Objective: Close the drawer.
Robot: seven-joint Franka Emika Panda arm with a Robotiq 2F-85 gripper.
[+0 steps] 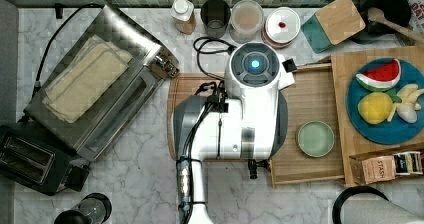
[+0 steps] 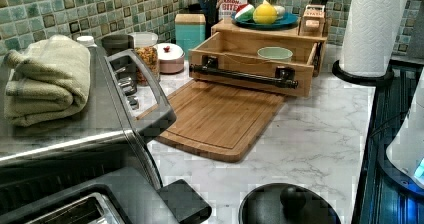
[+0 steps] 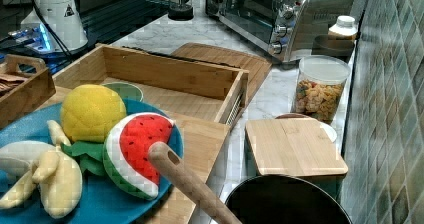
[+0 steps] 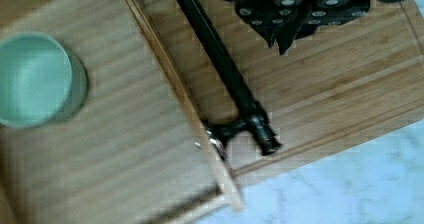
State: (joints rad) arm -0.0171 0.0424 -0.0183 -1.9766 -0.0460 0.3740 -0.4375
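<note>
The drawer [image 2: 235, 49] is a shallow light-wood tray pulled out of the wooden stand [image 2: 280, 31]. A long black bar handle [image 2: 242, 76] runs across its front. In the top view the drawer [image 1: 312, 96] reaches left from the stand, and the white arm [image 1: 250, 104] hangs over its front edge. In the wrist view my gripper [image 4: 281, 44] hovers above the cutting board [image 4: 345, 79], just outside the handle [image 4: 220, 69] and not touching it. Its fingertips are together with nothing between them. A pale green bowl [image 1: 315, 139] sits inside the drawer.
The cutting board [image 2: 220, 119] lies flat in front of the drawer. A toaster oven [image 1: 100, 84] with folded towels stands at the top view's left. Jars [image 1: 246, 19] line the back wall. A blue plate [image 1: 387, 104] of toy fruit rests on the stand. A paper towel roll [image 2: 375, 29] stands nearby.
</note>
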